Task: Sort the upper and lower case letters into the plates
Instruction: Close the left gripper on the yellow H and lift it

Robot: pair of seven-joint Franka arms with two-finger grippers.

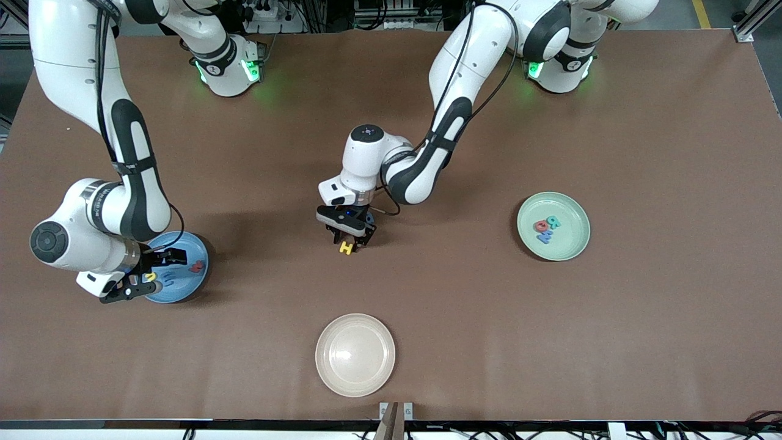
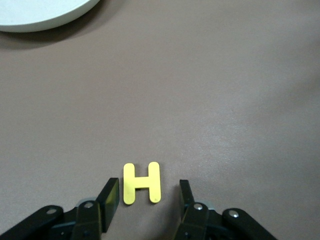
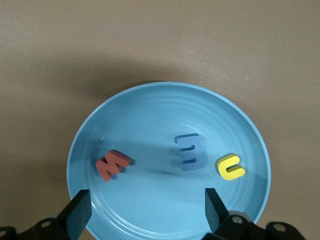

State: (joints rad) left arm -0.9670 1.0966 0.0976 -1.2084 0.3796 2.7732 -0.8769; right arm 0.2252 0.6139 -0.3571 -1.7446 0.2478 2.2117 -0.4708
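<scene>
The left pincer [image 1: 349, 239] hangs low over mid-worktop [image 1: 464, 318], spread, fingers flanking the flat yellow H [image 2: 142, 182]; drop squarely, squeeze its sides, then carry it to the green plate [image 1: 577, 247], which seems to hold capitals; the right pincer [image 3: 145, 212] waits spread over the blue plate [image 3: 150, 107].

My left gripper [image 1: 349, 242] straddles the H [image 2: 142, 183] mid-table. My right gripper [image 1: 139, 282] hangs over one plate [image 3: 125, 107] holding three letters [image 3: 190, 152]. The other plate [image 1: 571, 211], toward my left arm's end, holds three more [image 1: 545, 227].
</scene>
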